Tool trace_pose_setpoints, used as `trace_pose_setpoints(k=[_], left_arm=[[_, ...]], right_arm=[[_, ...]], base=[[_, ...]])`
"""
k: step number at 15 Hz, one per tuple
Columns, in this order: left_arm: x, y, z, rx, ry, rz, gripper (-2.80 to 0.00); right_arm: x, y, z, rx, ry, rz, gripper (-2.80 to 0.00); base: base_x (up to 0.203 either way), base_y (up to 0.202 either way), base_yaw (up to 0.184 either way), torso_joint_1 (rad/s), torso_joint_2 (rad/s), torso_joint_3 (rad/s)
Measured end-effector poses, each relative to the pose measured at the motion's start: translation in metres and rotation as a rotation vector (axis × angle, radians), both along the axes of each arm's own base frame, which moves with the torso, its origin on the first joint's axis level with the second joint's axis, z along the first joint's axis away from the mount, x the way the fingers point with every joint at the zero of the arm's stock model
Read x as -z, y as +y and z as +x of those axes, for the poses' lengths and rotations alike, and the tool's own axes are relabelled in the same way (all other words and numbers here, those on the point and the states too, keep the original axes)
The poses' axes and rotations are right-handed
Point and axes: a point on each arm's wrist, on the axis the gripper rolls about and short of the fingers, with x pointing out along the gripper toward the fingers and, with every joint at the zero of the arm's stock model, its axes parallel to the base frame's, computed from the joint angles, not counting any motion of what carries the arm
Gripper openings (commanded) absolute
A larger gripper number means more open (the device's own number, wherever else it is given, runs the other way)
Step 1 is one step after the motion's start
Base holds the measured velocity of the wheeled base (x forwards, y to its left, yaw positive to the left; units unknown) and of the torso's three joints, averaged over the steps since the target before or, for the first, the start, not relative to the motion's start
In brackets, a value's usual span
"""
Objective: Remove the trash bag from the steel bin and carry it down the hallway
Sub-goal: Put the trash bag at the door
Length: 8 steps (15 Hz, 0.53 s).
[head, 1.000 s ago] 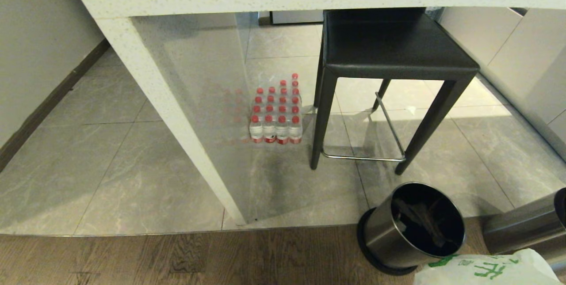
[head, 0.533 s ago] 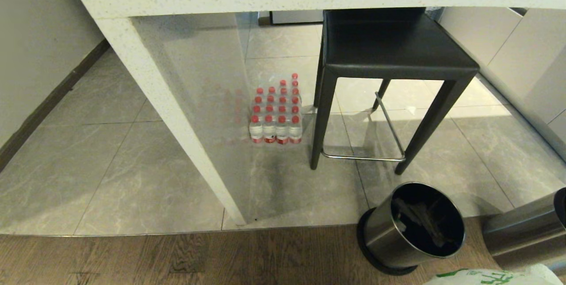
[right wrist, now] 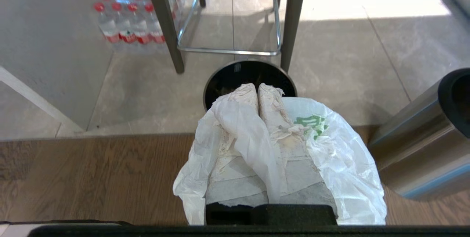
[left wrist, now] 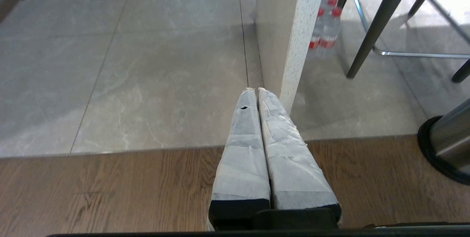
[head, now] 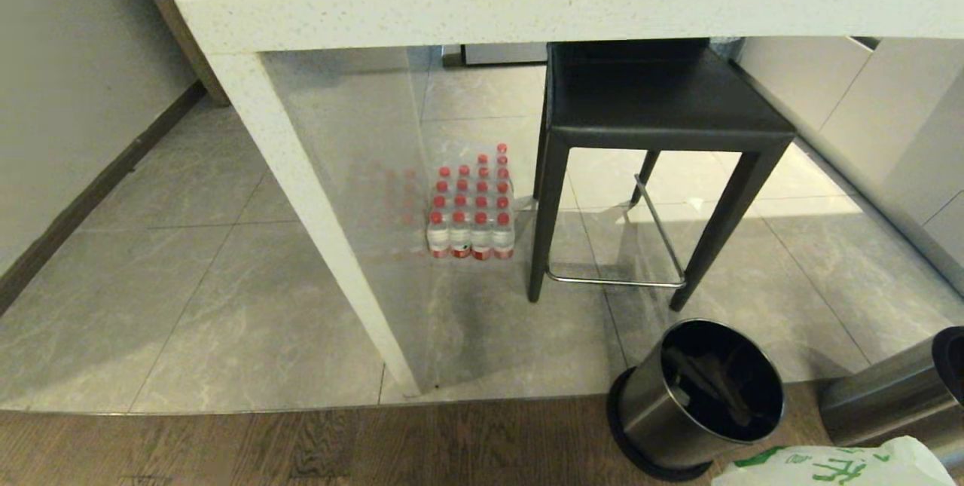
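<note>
Right gripper (right wrist: pixel 258 89) clamped on the thin white crinkled trash bag (right wrist: pixel 341 156) with green print, bag draped around its fingers, small round brushed-steel bin (right wrist: pixel 249 79) just beyond the fingertips, left gripper (left wrist: pixel 256 92) closed, empty.

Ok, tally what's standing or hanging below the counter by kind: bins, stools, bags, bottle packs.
Round brushed-steel bins with black rims: 2
Black square-seat stool: 1
White crinkled plastic trash bag with green print: 1
Wrapped pack of red-capped water bottles: 1
Total: 5
</note>
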Motion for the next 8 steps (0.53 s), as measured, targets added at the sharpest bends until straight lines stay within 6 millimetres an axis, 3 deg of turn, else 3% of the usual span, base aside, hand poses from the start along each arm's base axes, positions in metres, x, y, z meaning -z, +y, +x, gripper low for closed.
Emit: trace_pose_setpoints(k=[8], left_arm=[[0.0,0.0,0.0,0.0,0.0,0.002,-2.8]], right_arm=[[0.0,0.0,0.0,-0.001,0.0,0.001,-2.8]], base=[[0.0,0.0,0.0,0.003,0.0,0.201]])
